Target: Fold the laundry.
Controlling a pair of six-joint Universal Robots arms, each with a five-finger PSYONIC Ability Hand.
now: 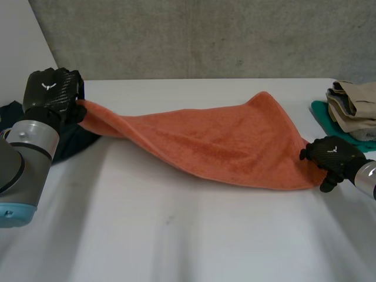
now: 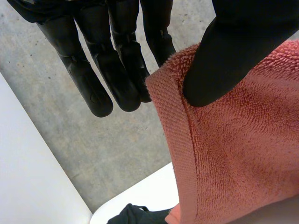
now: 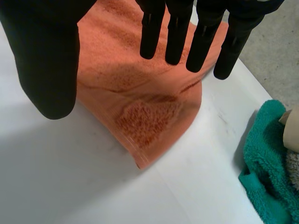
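Note:
An orange towel stretches across the white table between my two hands. My left hand is at the far left, raised, and holds one corner up. In the left wrist view its thumb pinches the orange towel near the hemmed corner against the fingers. My right hand is at the towel's near right corner. In the right wrist view its fingers are straight and spread above the orange towel, whose corner lies flat on the table, unheld.
A dark garment lies under my left arm at the table's left edge. At the far right sits a pile of folded beige clothes on a teal towel, close to my right hand. A concrete floor runs behind the table.

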